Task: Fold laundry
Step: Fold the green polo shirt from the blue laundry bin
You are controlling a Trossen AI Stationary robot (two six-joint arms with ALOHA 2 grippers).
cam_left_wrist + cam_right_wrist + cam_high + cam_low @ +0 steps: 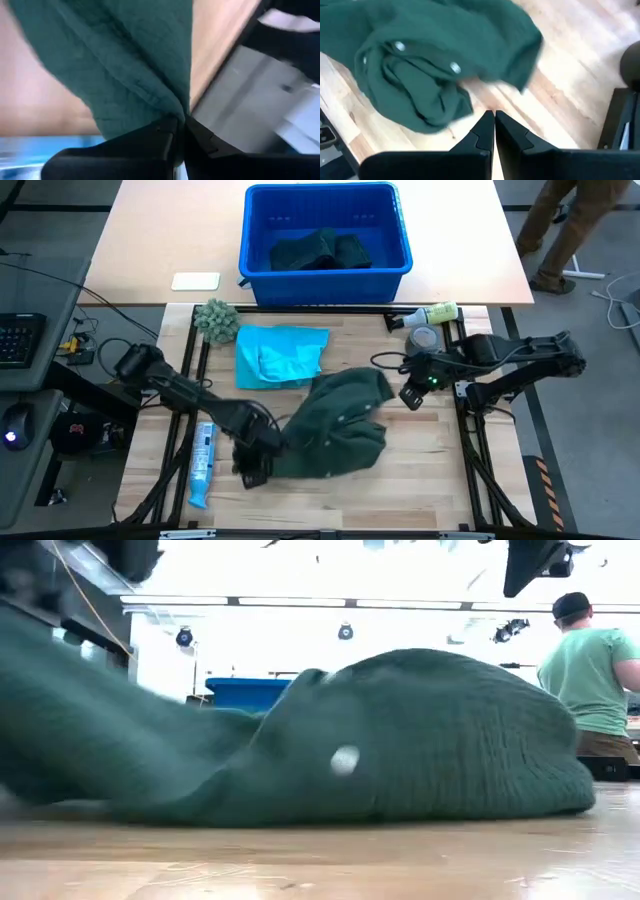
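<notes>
A dark green garment (338, 425) with pale snap buttons (454, 67) lies crumpled on the table's middle; it fills the low view (400, 740). A turquoise shirt (280, 354) lies spread just beyond it. My left gripper (262, 458) is shut on the green garment's near left part. My right gripper (412, 395) is shut and empty above bare wood to the garment's right. More dark green cloth (320, 252) lies in the blue bin (326, 275). My left gripper pinches a gathered corner of the green garment (172, 112) between its two fingers, at the garment's near left end. The cloth fans out from the fingertips in drawn folds. The rest of the garment lies on the table.
A fuzzy grey-green ball (216, 318) sits left of the turquoise shirt. A blue-and-white tube (202, 463) lies at the near left. A bottle (430, 313) and a round tape roll (424, 337) lie at the far right. A person (590, 675) stands beyond the table.
</notes>
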